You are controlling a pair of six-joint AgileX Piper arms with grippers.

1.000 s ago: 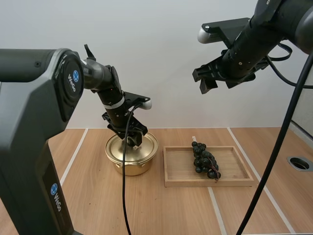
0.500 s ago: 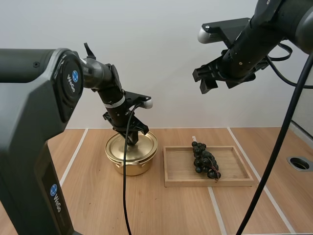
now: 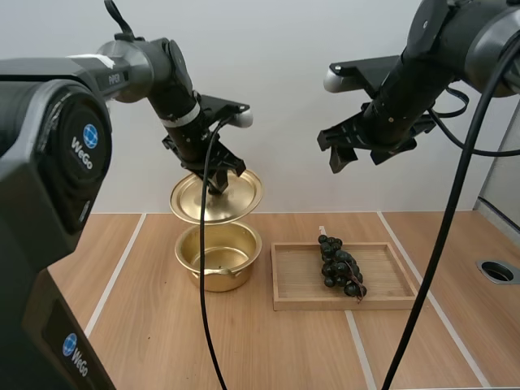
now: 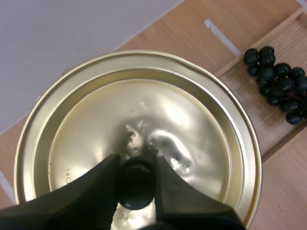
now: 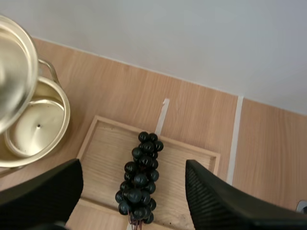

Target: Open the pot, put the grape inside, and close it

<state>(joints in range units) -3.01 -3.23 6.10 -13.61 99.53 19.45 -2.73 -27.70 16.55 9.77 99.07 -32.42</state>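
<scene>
Left gripper [image 3: 216, 187]: closed tight on the black knob at the middle of the lid, one finger on each side of it, holding the lid up in the air.
Right gripper [image 3: 358, 154]: fingers spread wide with nothing between them. It hangs high over the tray, and its wrist view looks down at a slant on the grapes.
Table [image 3: 146, 325]: pale wood with white tape lines. The pot and the tray sit on it side by side, close together but not touching.
Tray [image 3: 349, 304]: wooden, shallow and rectangular, lying flat to the right of the pot.
Pot [image 3: 218, 264]: gold-coloured, open, upright, with nothing inside it. A side handle shows in the right wrist view.
Lid [image 3: 240, 195]: gold-coloured and round, tilted, held above the pot and clear of its rim.
Grapes [image 3: 341, 266]: one dark bunch lying in the tray, running from its back edge toward its front edge, well apart from both grippers.
Knob [image 4: 136, 184]: small, black and round, pinched between the left gripper's fingertips.
</scene>
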